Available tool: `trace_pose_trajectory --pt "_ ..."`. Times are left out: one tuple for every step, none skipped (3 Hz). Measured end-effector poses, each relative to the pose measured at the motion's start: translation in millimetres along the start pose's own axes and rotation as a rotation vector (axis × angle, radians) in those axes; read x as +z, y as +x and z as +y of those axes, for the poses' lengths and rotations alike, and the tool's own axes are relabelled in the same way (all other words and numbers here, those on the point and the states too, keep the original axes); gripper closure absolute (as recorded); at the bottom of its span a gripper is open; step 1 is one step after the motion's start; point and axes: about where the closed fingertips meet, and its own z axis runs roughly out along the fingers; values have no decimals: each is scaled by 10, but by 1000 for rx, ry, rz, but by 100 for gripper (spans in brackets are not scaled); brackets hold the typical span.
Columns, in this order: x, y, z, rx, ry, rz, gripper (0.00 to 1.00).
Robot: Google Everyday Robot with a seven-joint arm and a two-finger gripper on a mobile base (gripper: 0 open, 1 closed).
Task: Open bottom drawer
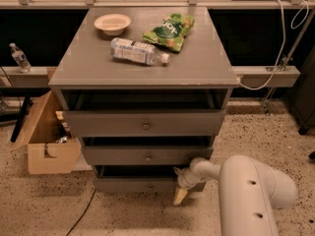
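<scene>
The bottom drawer (128, 184) is the lowest and slimmest grey front of the cabinet, just above the floor. It stands out a little from the cabinet, with a dark gap above it. My gripper (180, 194) is on a white arm (246, 191) that comes in from the lower right. It sits at the right end of the bottom drawer's front and points down toward the floor. The drawer's knob is hard to make out.
The middle drawer (147, 156) and top drawer (145, 124) are above, both slightly out. On the cabinet top lie a bowl (112, 23), a water bottle (138, 52) and a green bag (169, 30). A cardboard box (47, 139) stands to the left.
</scene>
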Motion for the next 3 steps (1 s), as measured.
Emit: trace_pose_trajectory --pt "16 2 254 -20 -64 10 0" --pt "-96 1 514 -30 -98 41 26" --pt "-186 5 716 -29 -116 48 50"
